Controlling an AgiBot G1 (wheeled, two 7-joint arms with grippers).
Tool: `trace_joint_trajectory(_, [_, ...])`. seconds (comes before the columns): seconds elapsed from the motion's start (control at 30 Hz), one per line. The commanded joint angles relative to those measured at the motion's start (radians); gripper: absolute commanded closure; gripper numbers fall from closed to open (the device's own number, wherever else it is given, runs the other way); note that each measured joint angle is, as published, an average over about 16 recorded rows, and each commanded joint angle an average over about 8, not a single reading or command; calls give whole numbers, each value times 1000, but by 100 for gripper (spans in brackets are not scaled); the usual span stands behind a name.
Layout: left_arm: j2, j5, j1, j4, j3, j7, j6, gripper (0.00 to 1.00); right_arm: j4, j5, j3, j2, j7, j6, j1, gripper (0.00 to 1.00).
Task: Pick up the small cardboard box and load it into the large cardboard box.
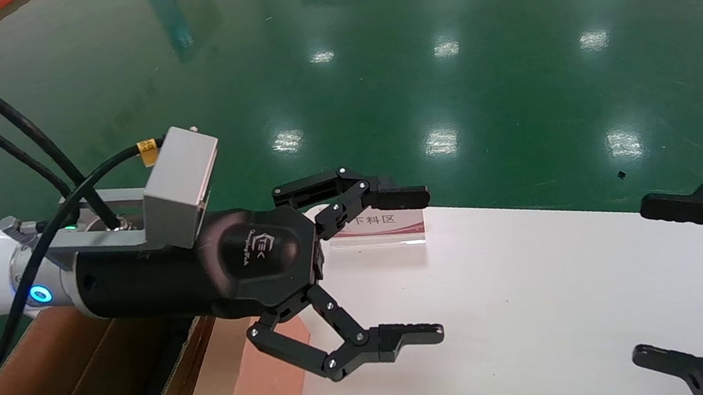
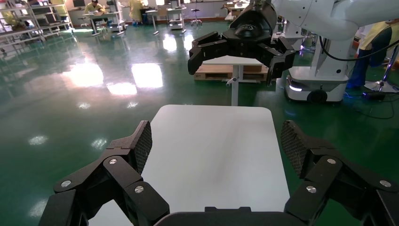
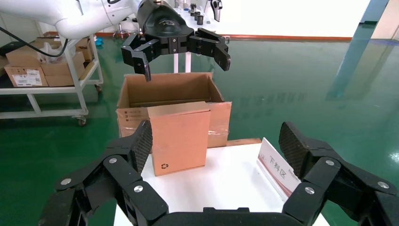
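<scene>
Two spread-open hands, left hand (image 1: 390, 268) and right hand (image 1: 688, 281), hover over white table (image 1: 530, 309) amid glossy green floor (image 1: 441, 53).

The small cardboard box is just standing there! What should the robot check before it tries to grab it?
1. Small cardboard box upright on the white table, near the edge: ok.
2. Left gripper open and holding nothing: ok.
3. Left gripper lined up around the small box: not ok. In the head view it is raised above the table, with the box below and behind its fingers.
4. Right gripper open, out of the way at the table's far end, facing the box: ok.
5. Large cardboard box open at the top beside the table: ok.
6. Room inside the large box for the small one: cannot tell.
</scene>
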State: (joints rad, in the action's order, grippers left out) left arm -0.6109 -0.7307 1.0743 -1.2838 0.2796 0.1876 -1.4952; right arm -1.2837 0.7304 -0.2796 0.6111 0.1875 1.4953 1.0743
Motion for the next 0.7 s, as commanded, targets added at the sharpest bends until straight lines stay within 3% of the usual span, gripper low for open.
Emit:
trace_joint_trajectory(0.03, [0, 0, 0, 0, 0, 0, 0, 0, 0, 0, 0, 0, 0, 0, 0, 0])
trace_joint_trajectory(0.4, [18, -48, 5, -12, 21, 41, 23, 0, 1, 0, 0, 0, 0, 0, 0, 0])
trace_joint_trajectory(0.57, [43, -135, 50, -41, 63, 132, 38, 0, 1, 0, -1, 0, -1, 0, 1, 0])
trace_joint_trajectory(0.7, [59, -261, 147, -60, 119, 223, 9, 0, 1, -1, -1, 0, -1, 0, 1, 0])
